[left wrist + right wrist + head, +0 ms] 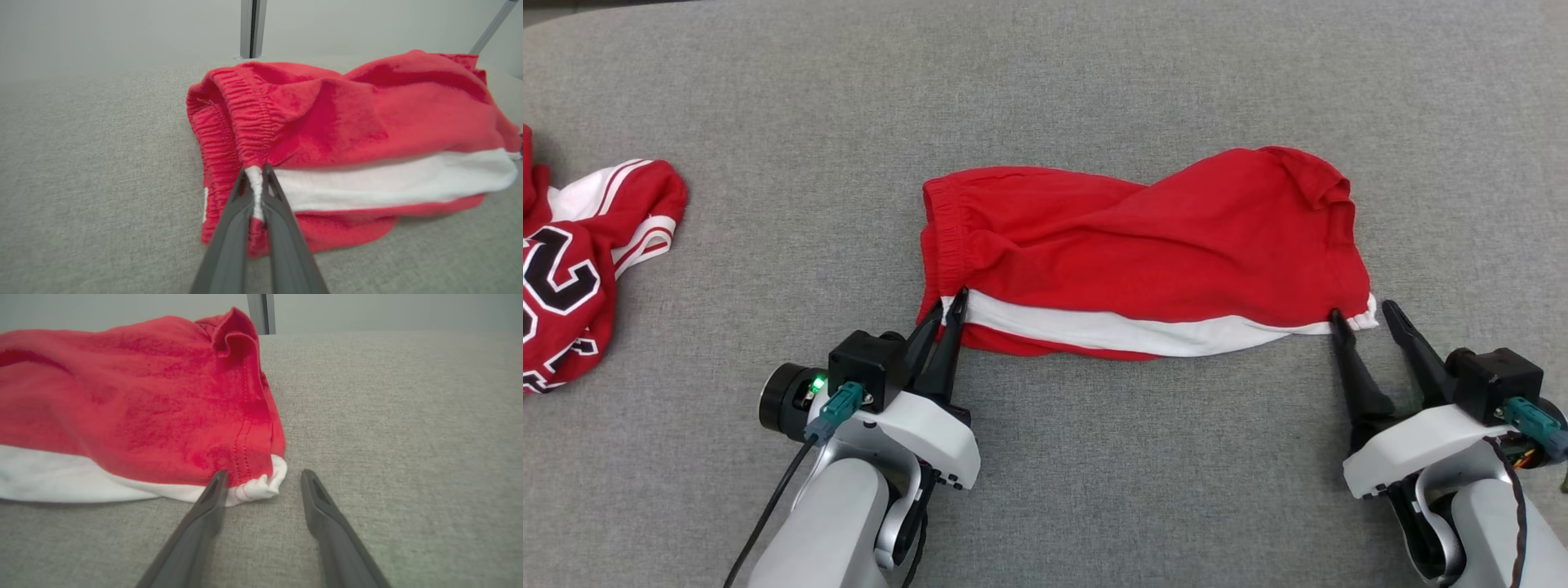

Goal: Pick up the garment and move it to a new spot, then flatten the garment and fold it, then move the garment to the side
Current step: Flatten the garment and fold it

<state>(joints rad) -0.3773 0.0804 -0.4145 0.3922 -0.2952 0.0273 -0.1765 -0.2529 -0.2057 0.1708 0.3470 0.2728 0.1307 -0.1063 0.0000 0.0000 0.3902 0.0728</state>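
Garment: your red shorts (pixel 1143 253) lie mid-table, on grey cloth (pixel 1094 98).
Left gripper (pixel 954 300): clamped on the waistband corner, white stripe pinched.
Right gripper (pixel 1362 310): fingers spread at the hem corner — nothing gripped.

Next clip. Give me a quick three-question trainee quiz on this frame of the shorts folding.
1. True or false: the left gripper is shut on the red fabric shorts with a white stripe.
2. The right gripper is: A) shut on the hem, B) open at the hem corner, C) shut on the waistband.
3. What lies at the left edge of the grey cloth-covered table?
Key: 1 true; 2 B; 3 a crumpled red-and-white numbered jersey.
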